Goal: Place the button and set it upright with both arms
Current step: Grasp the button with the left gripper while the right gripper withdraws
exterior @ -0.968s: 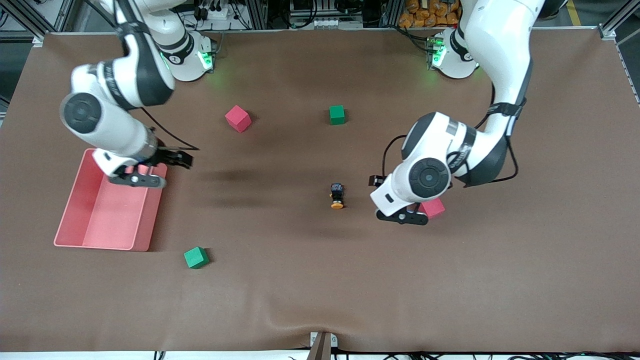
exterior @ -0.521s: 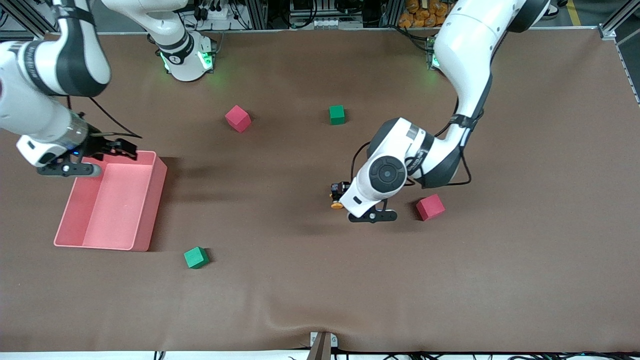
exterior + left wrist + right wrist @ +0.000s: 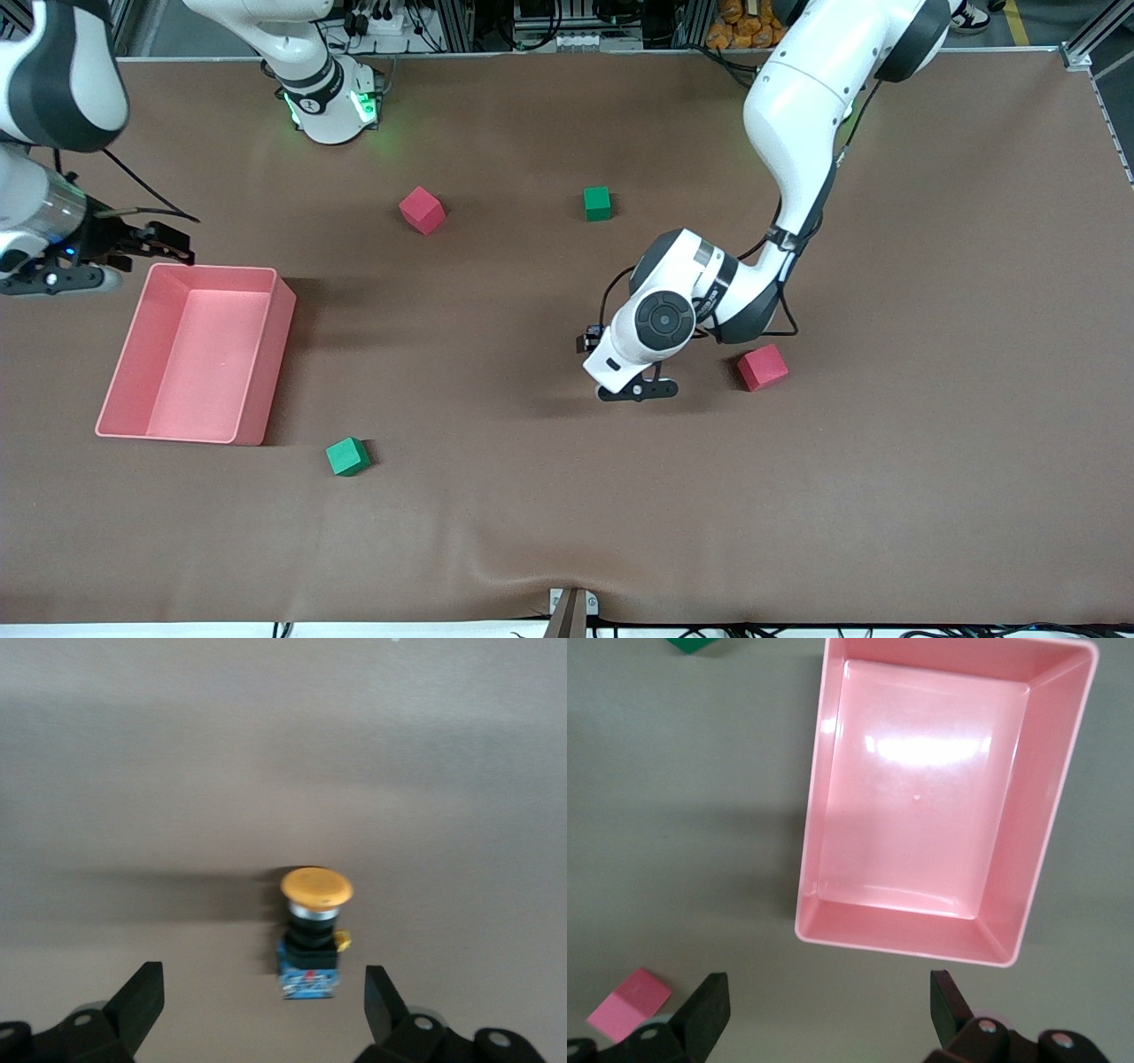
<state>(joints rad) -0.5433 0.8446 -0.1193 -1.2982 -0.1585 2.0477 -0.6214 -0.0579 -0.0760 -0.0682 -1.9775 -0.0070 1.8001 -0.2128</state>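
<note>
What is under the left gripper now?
Under the left gripper, whose fingers are open, the button lies on its side on the bare brown table, untouched. In the front view the arm covers the button.

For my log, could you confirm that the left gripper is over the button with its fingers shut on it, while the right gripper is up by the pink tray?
Not quite: the left gripper is over the button, but its fingers are open on either side, not shut on it. The left wrist view shows this. The button lies on its side on the table. The right gripper is indeed up by the pink tray.
</note>
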